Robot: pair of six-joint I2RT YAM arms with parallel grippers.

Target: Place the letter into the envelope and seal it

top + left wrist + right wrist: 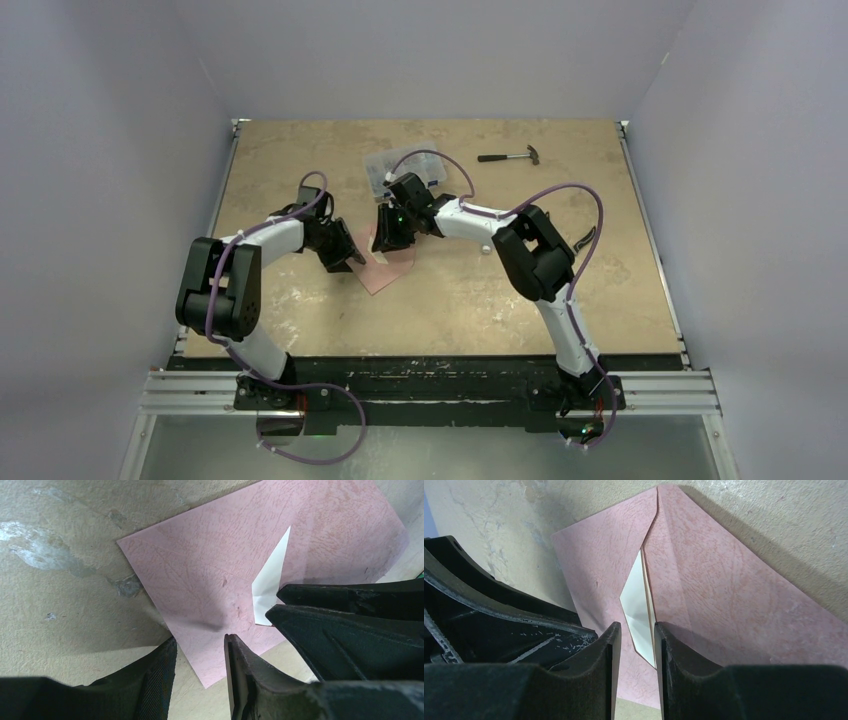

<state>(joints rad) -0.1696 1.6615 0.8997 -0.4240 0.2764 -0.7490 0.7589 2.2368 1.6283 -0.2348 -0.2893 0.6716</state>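
the envelope (385, 265) lies flat between my grippers. i think the letter (638, 607) is tucked inside, showing as a pale sliver. the flap gapes, so sealing remains. left gripper (200, 645) and right gripper (636, 630) sit slightly parted, pinching nothing.

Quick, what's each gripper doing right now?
Left gripper: narrowly open, astride the envelope edge.
Right gripper: narrowly open over the envelope; grip unclear.

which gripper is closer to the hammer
Right. The right gripper is over the envelope's middle, nearer the hammer. The left gripper is at the envelope's left edge, farther away.
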